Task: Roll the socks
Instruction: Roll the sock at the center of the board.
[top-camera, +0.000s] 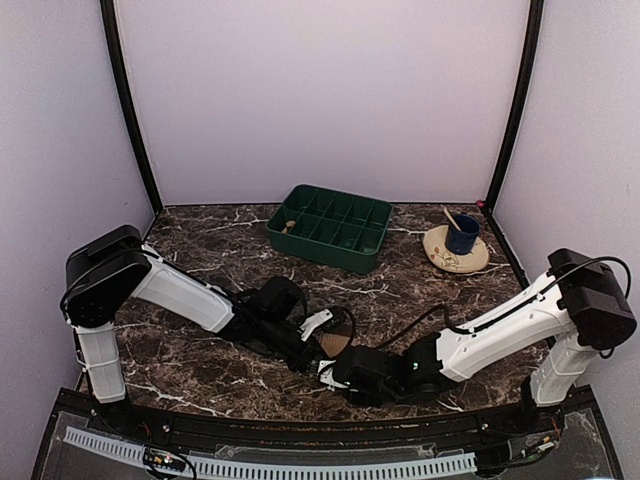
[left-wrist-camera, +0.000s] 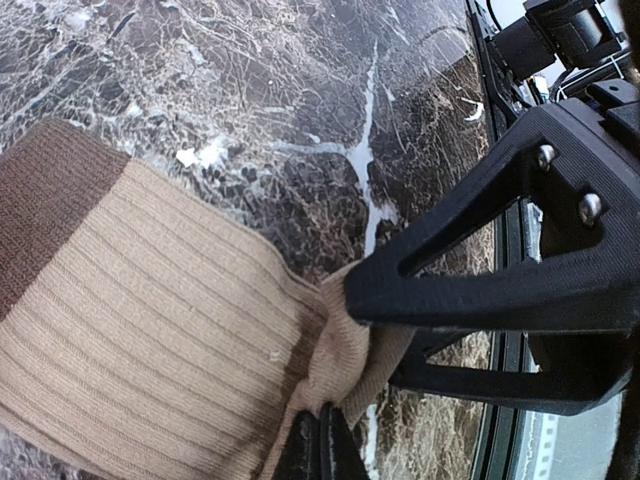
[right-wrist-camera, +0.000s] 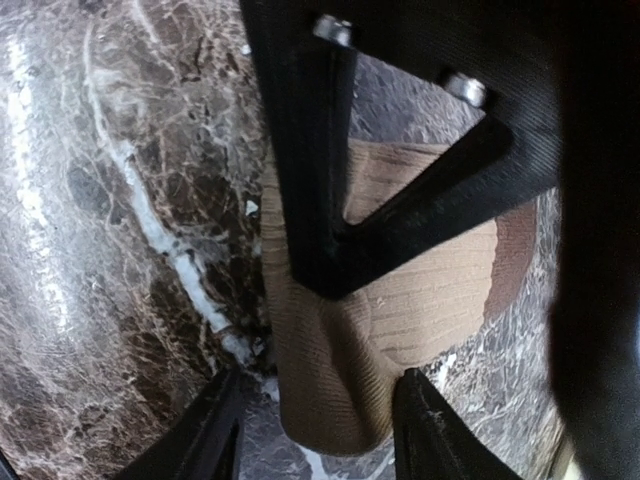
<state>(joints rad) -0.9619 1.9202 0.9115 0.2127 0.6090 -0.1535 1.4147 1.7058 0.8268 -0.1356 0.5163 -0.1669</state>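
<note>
A tan ribbed sock (top-camera: 340, 342) with a dark brown cuff lies on the marble table between the two grippers. My left gripper (left-wrist-camera: 322, 447) is shut on a bunched fold of the sock (left-wrist-camera: 150, 320) at its near end. My right gripper (right-wrist-camera: 315, 430) is open, its fingers either side of the sock's rounded folded end (right-wrist-camera: 340, 390); the right fingertip (right-wrist-camera: 425, 420) touches the fabric. The grippers meet over the sock, the left (top-camera: 322, 347) just left of the right (top-camera: 336, 366) in the top view. The argyle sock is not in view.
A green compartment tray (top-camera: 325, 255) stands at the back centre. A tan saucer (top-camera: 445, 258) with a blue cup (top-camera: 462, 235) sits at the back right. The table's black front rail (top-camera: 300, 425) runs just in front of the grippers.
</note>
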